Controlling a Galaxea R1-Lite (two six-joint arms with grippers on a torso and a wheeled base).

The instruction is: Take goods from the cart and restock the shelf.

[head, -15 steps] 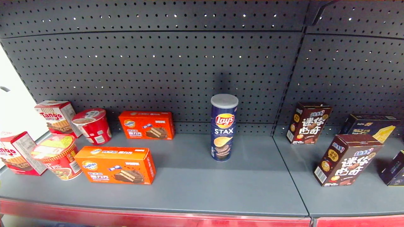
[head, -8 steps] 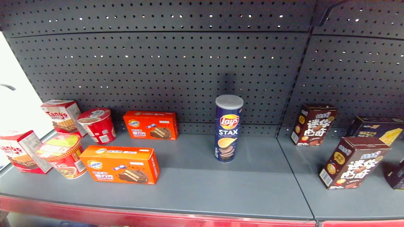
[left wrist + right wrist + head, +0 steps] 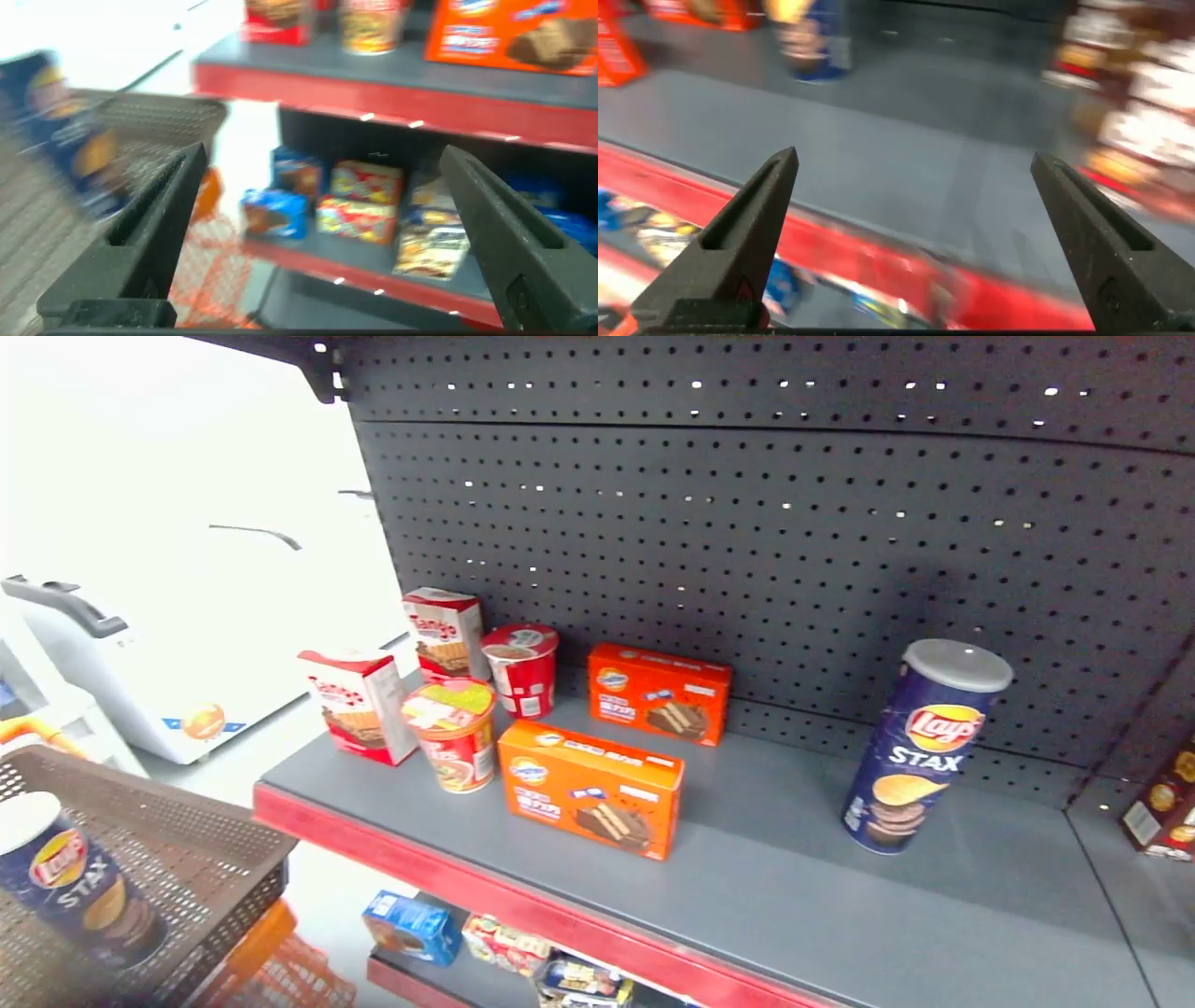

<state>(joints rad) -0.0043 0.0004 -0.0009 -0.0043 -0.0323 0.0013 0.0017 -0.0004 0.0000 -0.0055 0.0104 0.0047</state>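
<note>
Here a chip can [image 3: 79, 896] sits in the cart [image 3: 201, 835] beside the shelf [image 3: 747, 896].

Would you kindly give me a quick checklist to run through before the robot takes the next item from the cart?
1. Left hand open, empty: ok.
2. Right hand open, empty: ok.
3. Chip can waiting in cart basket: ok.
4. That can between the left hand's fingers: not ok, it sits outside them.
5. Bare shelf room beside the shelved can: ok.
</note>
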